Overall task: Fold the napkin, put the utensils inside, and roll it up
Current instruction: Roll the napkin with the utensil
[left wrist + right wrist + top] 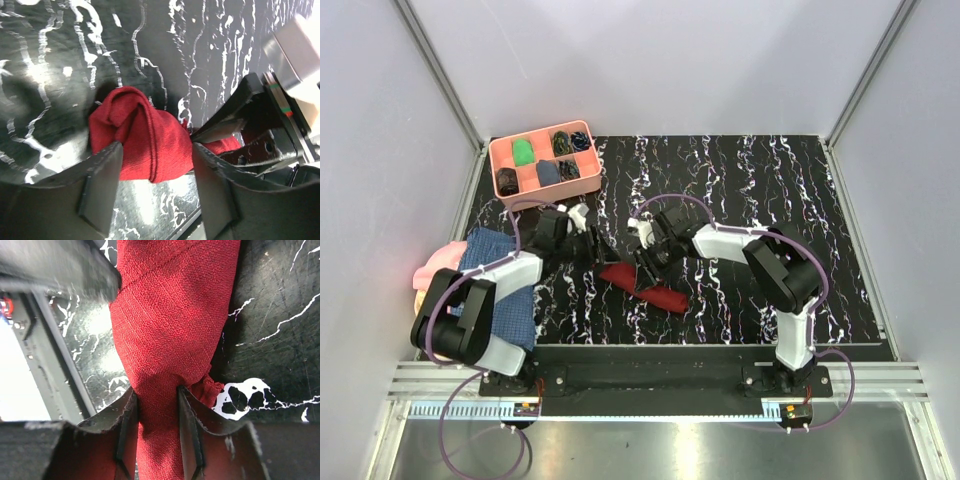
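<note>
The napkin (665, 296) is a dark red cloth rolled into a long bundle that lies slantwise on the black marbled table. My right gripper (157, 410) is shut on the roll (170, 330) and pinches it narrow between its fingers; in the top view this gripper (645, 268) is over the roll's middle. My left gripper (156, 167) is open, with its jaws standing wide on either side of the roll's bunched end (145, 135) and not squeezing it; in the top view it (597, 250) is at the roll's upper left end. The utensils are not in view.
A pink compartment tray (582, 128) with small items stands at the back left. A blue checked cloth (510, 300) and a pink cloth (430, 270) lie at the left edge under the left arm. A metal rail (650, 385) runs along the near edge.
</note>
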